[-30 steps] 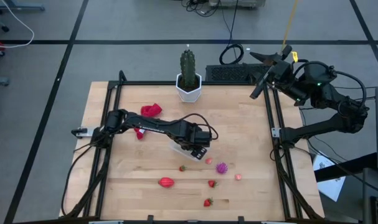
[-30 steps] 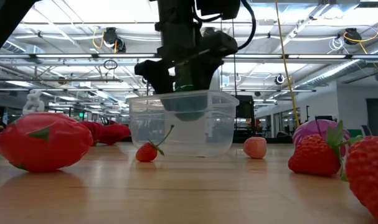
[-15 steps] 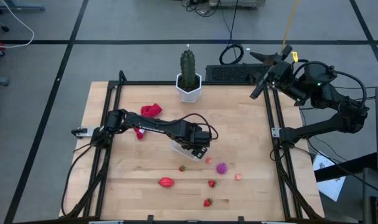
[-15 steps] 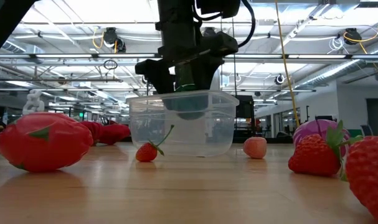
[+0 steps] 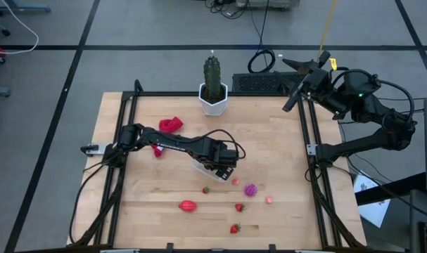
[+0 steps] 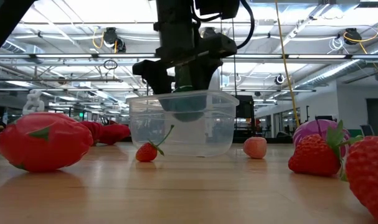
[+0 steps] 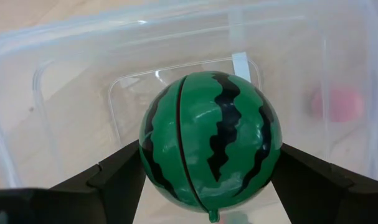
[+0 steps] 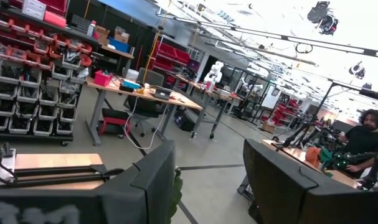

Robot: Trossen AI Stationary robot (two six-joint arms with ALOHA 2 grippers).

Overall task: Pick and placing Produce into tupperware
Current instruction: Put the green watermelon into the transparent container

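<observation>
My left gripper (image 5: pixel 222 166) hangs over the clear tupperware (image 6: pixel 176 134) near the table's middle, shut on the green striped ball (image 7: pixel 210 143). In the low view the ball (image 6: pixel 187 108) sits within the tub's upper half, above its floor. The tub rests flat on the table and is mostly hidden under the gripper in the high view. On the wood nearer the near edge lie the red oval (image 5: pixel 188 206), the purple ball (image 5: pixel 250 190), three strawberries (image 5: pixel 239 206) and pink bits (image 5: pixel 236 181). My right gripper (image 5: pixel 297 79) is raised beyond the far right corner, open. My left gripper pinches the green striped ball across its middle (image 7: pixel 152 158), one dark finger (image 7: pixel 117 177) on each side. The fingers come from above, pointing down into the tub. The ball is lifted clear of the tub's floor (image 6: pixel 187 117).
A green cactus in a white pot (image 5: pixel 212 84) stands at the far edge, and a red cloth (image 5: pixel 171 125) lies at far left. A black frame rail (image 5: pixel 313 151) runs along the right side. A pink bit (image 5: pixel 269 199) lies right of the purple ball.
</observation>
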